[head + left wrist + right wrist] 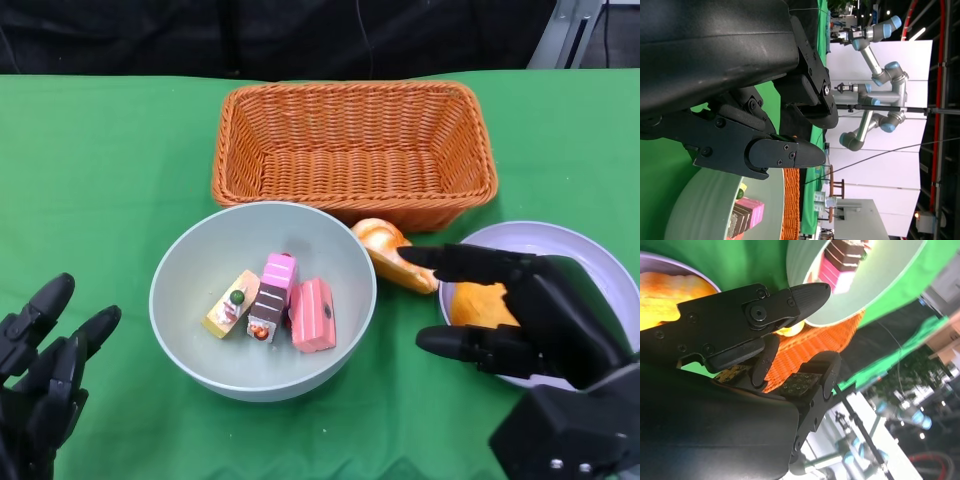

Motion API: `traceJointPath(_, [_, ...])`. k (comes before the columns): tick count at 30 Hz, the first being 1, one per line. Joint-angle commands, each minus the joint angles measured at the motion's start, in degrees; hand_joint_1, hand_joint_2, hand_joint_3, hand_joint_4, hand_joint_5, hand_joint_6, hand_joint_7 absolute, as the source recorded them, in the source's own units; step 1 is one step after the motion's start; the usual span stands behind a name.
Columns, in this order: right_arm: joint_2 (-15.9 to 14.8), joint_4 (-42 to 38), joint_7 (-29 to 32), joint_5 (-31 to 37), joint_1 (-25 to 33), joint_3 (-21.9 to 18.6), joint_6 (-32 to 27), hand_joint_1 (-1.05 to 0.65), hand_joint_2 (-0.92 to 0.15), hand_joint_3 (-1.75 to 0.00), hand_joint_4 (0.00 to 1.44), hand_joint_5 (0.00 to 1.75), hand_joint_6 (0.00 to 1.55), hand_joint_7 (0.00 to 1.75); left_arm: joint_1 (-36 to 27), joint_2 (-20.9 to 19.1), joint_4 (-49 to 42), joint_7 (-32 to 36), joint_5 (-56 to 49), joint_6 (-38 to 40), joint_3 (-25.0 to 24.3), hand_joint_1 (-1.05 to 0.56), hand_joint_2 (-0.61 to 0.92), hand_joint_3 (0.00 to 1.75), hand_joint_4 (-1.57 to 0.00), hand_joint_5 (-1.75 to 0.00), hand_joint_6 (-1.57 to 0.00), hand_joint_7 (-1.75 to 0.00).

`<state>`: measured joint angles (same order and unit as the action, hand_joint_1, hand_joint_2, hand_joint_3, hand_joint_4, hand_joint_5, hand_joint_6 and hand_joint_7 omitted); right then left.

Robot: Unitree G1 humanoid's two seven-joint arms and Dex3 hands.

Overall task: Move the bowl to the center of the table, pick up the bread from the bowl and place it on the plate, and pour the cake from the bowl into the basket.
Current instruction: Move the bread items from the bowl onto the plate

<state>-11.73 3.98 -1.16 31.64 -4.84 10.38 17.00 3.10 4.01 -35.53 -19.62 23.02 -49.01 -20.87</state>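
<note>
- Bowl (263, 300) sits mid-desk, just in front of the basket (355, 150); I judge the first step done.
- One bread (480, 305) lies on the plate (560, 245), under my right hand (510, 310). That hand hangs over the plate with fingers spread and nothing pinched.
- A second bread (390, 252) lies on the desk (90, 170), wedged between bowl, basket and plate, not in the bowl. Whether it counts as left to do, I can't say.
- Three cakes in the bowl: yellow cake (231, 303), brown-pink cake (272, 297), pink cake (313, 314). Basket holds nothing I can see, so the pour is still to come.
- Left hand (45, 375) is raised at the near left, well apart from the bowl, fingers spread, holding nothing.
- Axes: the yellow cake runs near-left to far-right; the brown-pink one's long axis runs near to far, pink end toward the basket; the pink one likewise, slightly tilted. The loose bread's long axis runs far-left to near-right, toward the plate.
- Basket's long side runs left to right, facing the bowl.
</note>
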Motion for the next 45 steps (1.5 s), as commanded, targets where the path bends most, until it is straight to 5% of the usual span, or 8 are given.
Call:
traceJointPath(1, [-0.42, 0.95, 0.19, 1.93, -1.81, 1.27, -1.40, -0.75, -0.92, -0.02, 0.79, 0.30, 0.70, 0.01, -0.80, -0.56, -0.01, -0.11, 0.54, -0.47, -0.32, -0.49, 0.92, 0.26, -0.99, 0.00, -0.86, 0.00])
traceJointPath(17, [-0.74, 2.81, 5.97, 22.19, -4.57, 7.70, -10.62, -0.82, -0.92, -0.02, 0.86, 0.27, 0.73, 0.01, -1.30, -0.33, 0.24, -0.54, 0.92, -0.58, 0.00, -0.48, 0.92, 0.27, -0.99, 0.00, -0.84, 0.00])
traceJointPath(27, [-1.43, 4.37, 6.09, 23.83, -4.74, 7.83, -13.48, -0.81, -0.92, -0.02, 0.87, 0.29, 0.75, 0.01, -1.09, -0.73, -0.27, -0.43, 0.84, -0.47, -0.30, -0.49, 0.92, 0.26, -0.99, 0.00, -0.84, 0.00])
traceJointPath(31, [-1.67, 5.27, 5.81, 25.30, -4.68, 7.84, -15.41, -0.82, -0.92, -0.01, 0.76, 0.49, 0.75, 0.00, -0.99, -0.83, -0.59, -0.37, 0.64, -0.55, -0.38, -0.49, 0.92, 0.26, -0.99, 0.00, -0.84, 0.00])
traceJointPath(45, [-1.23, 1.89, 4.44, 35.43, -8.72, 11.59, -24.70, -0.89, -0.92, -0.11, 0.65, 0.53, 0.67, 0.00, -0.92, -0.39, -0.73, -0.38, 1.02, -0.53, -0.44, -0.49, 0.92, 0.26, -1.00, 0.00, -0.85, 0.00])
